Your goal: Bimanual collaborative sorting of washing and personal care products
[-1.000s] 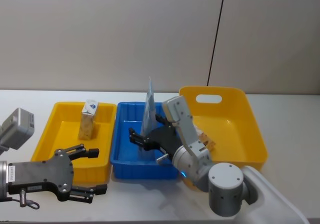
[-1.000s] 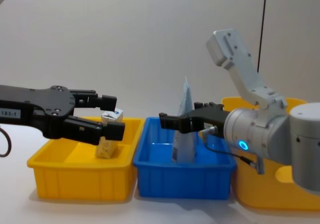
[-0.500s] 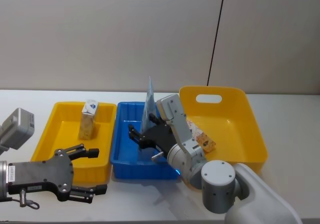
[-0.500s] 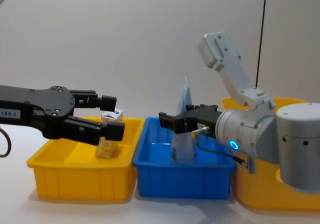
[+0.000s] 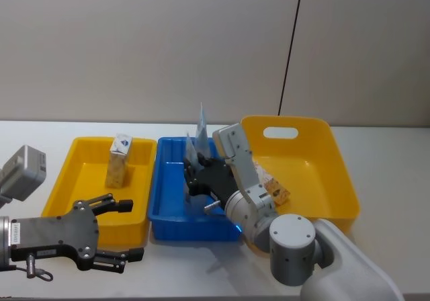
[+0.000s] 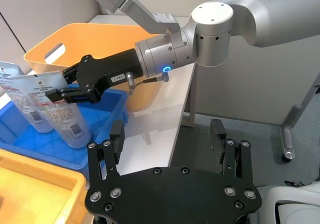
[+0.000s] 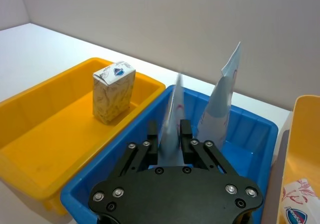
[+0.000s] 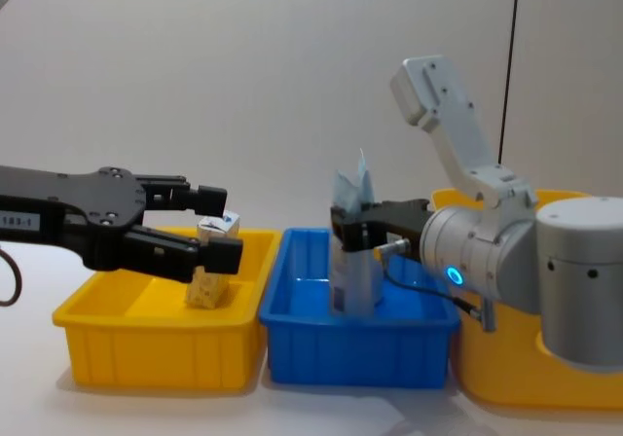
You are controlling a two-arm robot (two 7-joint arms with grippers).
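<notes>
1. Over the blue bin (image 5: 168, 210), the right gripper (image 7: 171, 134) clamps a pale-blue pouch (image 7: 171, 121), a second pouch (image 7: 220, 101) standing just beside it.
2. Done well, the step likely means gripping the pouch firmly and lifting it out of the bin, without nudging its neighbour.
3. Near the table's front edge, the left gripper (image 6: 167, 144) hangs spread and empty, while the yellowish carton (image 5: 119, 161) stands in the yellow bin (image 5: 80, 180).
</notes>
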